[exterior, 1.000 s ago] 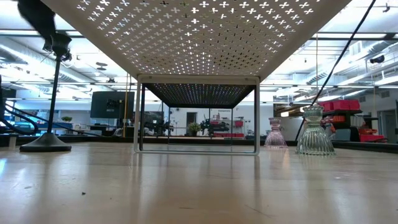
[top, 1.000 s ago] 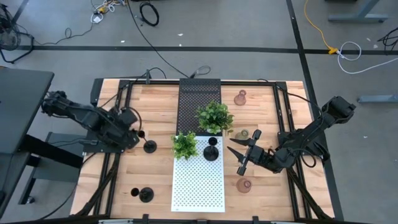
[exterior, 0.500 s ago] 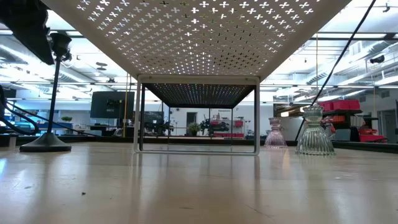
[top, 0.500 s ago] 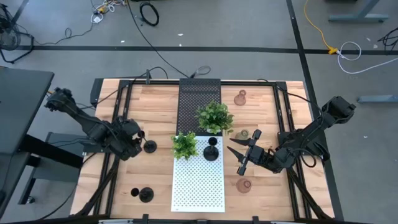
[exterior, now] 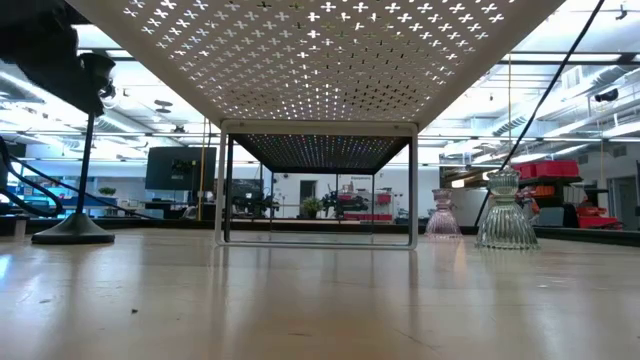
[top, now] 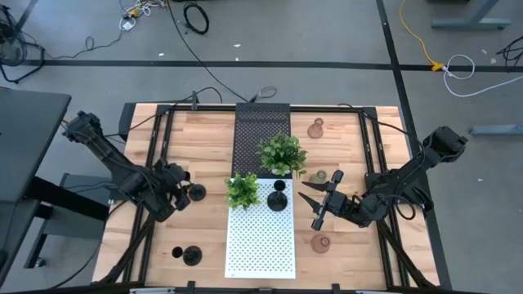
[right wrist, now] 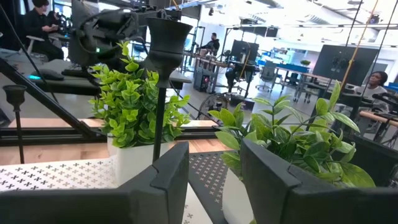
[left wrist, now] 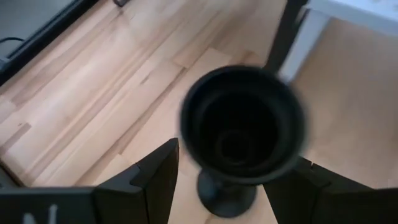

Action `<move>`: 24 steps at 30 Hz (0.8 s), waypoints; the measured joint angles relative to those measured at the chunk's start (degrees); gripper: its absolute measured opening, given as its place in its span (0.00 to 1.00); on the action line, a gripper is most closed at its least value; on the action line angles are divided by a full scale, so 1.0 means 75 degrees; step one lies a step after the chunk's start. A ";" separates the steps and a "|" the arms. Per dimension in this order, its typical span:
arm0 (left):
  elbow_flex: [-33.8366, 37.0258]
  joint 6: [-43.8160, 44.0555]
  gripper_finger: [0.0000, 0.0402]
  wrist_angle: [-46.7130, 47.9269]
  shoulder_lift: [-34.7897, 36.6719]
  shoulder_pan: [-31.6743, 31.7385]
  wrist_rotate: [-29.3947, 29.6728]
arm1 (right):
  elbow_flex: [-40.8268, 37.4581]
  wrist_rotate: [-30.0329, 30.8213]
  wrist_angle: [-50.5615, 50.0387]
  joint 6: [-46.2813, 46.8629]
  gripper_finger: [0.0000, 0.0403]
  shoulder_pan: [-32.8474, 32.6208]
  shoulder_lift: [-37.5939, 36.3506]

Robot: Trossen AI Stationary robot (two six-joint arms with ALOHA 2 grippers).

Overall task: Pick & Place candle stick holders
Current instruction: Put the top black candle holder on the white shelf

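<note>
A matte black candle stick holder [top: 197, 193] stands on its round base on the wood, left of the white riser. My left gripper [top: 183, 195] is open beside it. In the left wrist view its fingers stand on either side of the holder's cup [left wrist: 242, 124] without visibly touching it. In the low view the same holder [exterior: 88, 150] rises at the left under the dark gripper. My right gripper [top: 311, 210] waits open right of the white riser, pointing level at another black holder [right wrist: 163, 37] that stands on the riser.
Two potted plants [top: 282, 153] [top: 243, 189] stand on the black riser [top: 261, 122] and the white riser [top: 260, 241]. A third black holder [top: 192, 256] stands near the front left. Glass holders stand at the back right [top: 316, 128], mid right [top: 320, 175] and front right [top: 320, 242].
My left gripper has come down and toward the table's near edge, tipping downward, until its open fingers stand around the black holder's cup. The holder has stayed in place.
</note>
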State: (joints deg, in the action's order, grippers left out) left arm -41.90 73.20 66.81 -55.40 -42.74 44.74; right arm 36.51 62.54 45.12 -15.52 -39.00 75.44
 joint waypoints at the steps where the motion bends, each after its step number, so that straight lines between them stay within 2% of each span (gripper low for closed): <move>1: 0.0100 0.0119 0.54 -0.0006 0.0000 -0.0022 0.0103 | 0.0000 -0.0007 0.0000 0.0000 0.36 0.0000 0.0000; 4: 0.0368 0.0469 0.51 -0.0047 0.0000 -0.0103 0.0335 | 0.0000 -0.0058 0.0000 0.0004 0.36 0.0000 0.0000; 8: 0.0619 0.0612 0.43 -0.0348 0.0000 -0.0218 0.0590 | 0.0000 -0.0064 0.0000 0.0008 0.36 0.0000 0.0000; 12: 0.0651 0.0485 0.31 -0.0696 -0.0003 -0.0354 0.0875 | 0.0000 -0.0064 0.0000 0.0019 0.36 0.0000 0.0000; 18: 0.0651 0.0381 0.08 -0.0862 -0.0003 -0.0464 0.0893 | 0.0000 -0.0064 0.0000 0.0020 0.36 0.0000 0.0000; 24: 0.0651 0.0396 0.07 -0.0841 -0.0003 -0.0472 0.0936 | 0.0000 -0.0064 0.0000 0.0022 0.36 0.0000 0.0000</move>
State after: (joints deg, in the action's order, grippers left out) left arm -37.01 76.17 60.50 -55.42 -46.28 51.76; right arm 36.51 62.06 45.12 -15.35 -39.00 75.44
